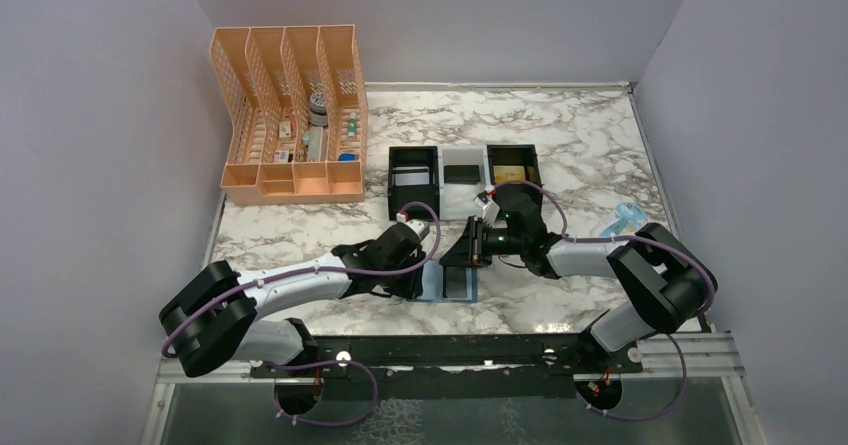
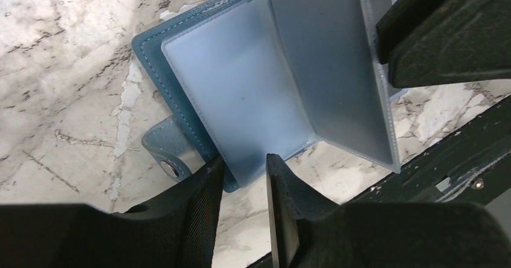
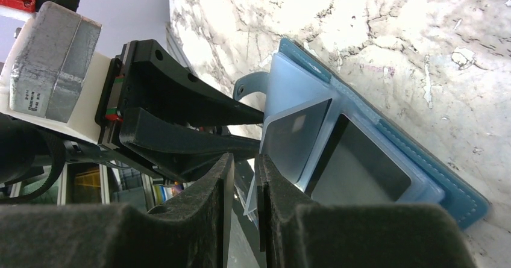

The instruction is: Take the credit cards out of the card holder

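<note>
Padded R end effector (image 3: 244, 162) part open at card holder's (image 3: 416, 153) frosted plastic leaf; L end effector (image 2: 245, 164) narrow-gapped.

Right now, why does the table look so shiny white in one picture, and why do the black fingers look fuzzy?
Right wrist view: bright light washes the marble table nearly white, and the right gripper, close to the lens, is blurred. Left wrist view: the left gripper is soft too, while the card holder looks sharp. Top view: even light, only faint shadows.
</note>
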Motion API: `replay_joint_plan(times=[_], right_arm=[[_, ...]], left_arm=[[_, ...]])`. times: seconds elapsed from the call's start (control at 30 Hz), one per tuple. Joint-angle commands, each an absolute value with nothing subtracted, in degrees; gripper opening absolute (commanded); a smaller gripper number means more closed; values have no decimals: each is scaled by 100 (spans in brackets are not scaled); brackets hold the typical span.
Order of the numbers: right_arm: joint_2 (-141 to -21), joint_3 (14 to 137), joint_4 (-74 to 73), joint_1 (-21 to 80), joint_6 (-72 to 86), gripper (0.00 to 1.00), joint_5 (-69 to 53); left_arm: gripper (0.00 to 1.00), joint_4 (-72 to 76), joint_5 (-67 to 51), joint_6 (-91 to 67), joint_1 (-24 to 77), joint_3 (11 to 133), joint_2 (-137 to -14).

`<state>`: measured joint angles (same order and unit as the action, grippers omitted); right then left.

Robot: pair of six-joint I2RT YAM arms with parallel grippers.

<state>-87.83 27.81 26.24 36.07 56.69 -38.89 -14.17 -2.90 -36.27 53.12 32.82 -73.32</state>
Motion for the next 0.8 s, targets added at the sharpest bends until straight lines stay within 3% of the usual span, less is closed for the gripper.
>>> replay_joint_plan(times=[0.0, 0.77], right_arm=[[-8882, 2859, 2862, 3661, 5695, 20, -4061], [-9355, 3053, 3185, 3694, 5769, 23, -4455]], left_arm=[[34, -1099, -475, -3783, 5379, 3197, -7348], [34, -1398, -93, -3937, 5464, 3136, -6926]])
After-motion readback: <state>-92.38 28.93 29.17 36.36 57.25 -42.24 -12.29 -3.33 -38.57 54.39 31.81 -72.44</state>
